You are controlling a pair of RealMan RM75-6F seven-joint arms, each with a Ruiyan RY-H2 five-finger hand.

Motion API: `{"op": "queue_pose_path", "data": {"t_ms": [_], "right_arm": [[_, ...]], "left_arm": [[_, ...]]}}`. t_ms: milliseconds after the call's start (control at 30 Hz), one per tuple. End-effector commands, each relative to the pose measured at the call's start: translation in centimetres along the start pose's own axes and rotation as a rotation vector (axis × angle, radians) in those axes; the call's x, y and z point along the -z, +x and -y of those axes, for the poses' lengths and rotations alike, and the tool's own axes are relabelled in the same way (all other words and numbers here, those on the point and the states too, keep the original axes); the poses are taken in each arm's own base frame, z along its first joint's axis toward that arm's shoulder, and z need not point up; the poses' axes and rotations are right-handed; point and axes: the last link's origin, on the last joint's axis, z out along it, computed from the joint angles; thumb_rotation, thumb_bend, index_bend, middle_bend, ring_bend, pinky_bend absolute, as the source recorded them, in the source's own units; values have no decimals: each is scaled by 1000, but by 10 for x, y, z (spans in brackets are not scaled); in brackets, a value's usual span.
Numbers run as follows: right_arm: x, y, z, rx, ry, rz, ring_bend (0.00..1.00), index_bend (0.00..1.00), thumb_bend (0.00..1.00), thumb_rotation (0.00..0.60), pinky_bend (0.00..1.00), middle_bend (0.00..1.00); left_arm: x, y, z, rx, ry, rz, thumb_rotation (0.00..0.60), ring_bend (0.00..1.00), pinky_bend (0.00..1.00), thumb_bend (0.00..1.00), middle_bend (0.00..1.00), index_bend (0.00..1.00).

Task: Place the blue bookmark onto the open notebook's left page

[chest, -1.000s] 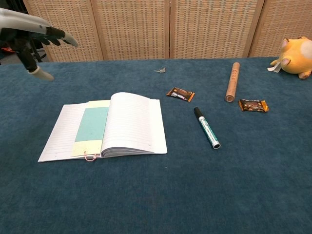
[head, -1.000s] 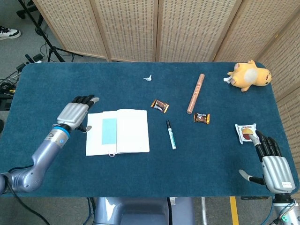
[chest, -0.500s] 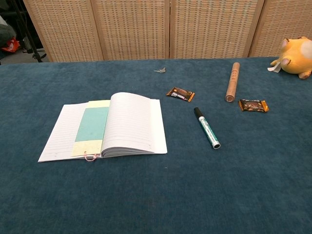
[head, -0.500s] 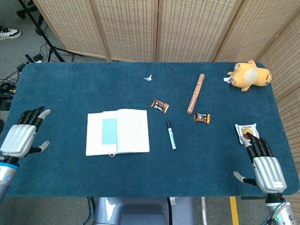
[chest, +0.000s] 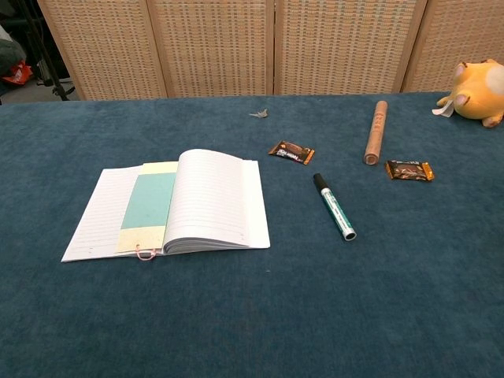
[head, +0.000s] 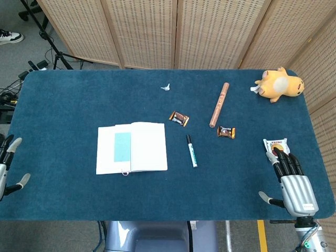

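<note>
Already the blue bookmark [head: 122, 147] lies flat on the left page of the open notebook [head: 148, 154], which looks like the task met, so the left hand [head: 6, 165] and right hand [head: 295, 185] sit apart at the table's edges, fingers spread and empty.

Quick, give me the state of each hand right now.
Left hand: open, fingers apart, holding nothing, at the table's left edge.
Right hand: open, fingers extended, holding nothing.
</note>
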Motion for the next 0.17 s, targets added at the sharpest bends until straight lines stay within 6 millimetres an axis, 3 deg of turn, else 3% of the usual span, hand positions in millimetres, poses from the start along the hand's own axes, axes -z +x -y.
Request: {"op": "queue_pose_path", "data": {"t_ms": [33,167], "right_arm": [[0,-1,3,2,12,5,0,0,105,600,0,0],[-1,-4,7,6,27,13,0,0,105,600,0,0]], "left_arm": [[2,2,1,13,-4,-11,600,0,0,248,0,0],[3,1,2,12,-2,-5,600,0,0,249,0,0]]}}
